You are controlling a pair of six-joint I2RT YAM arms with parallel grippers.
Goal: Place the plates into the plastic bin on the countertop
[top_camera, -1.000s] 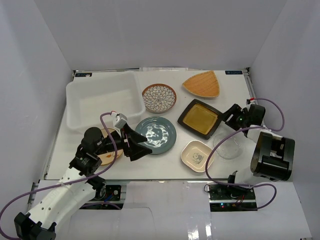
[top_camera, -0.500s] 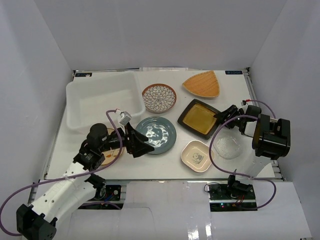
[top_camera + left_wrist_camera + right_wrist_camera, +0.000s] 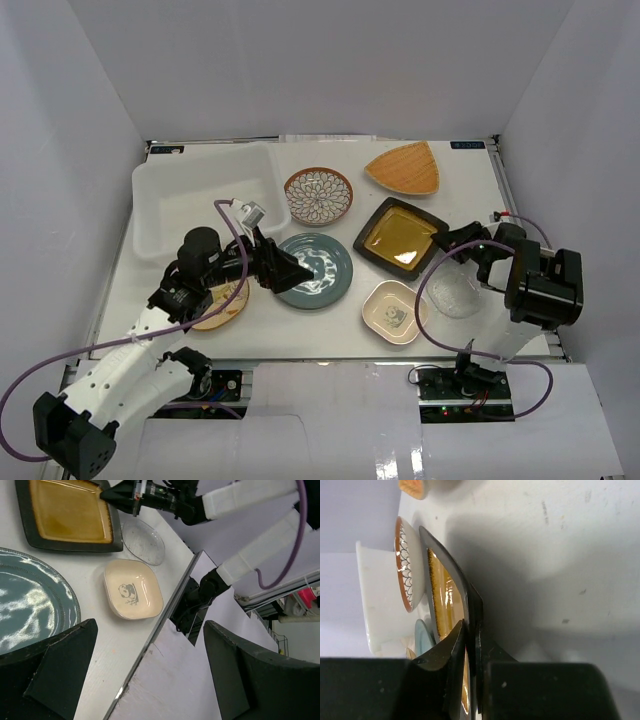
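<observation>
Rim of square plate now pinched by right gripper; left gripper wide, nearer teal plate

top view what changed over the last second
The left pincer, open, moved forward from the teal plate's near-left edge to over its left part. The right arm swung inward and the right pincer edged left onto the black plate's right corner, where it looks clamped on the rim. All the plates and the bin stayed put.
</observation>
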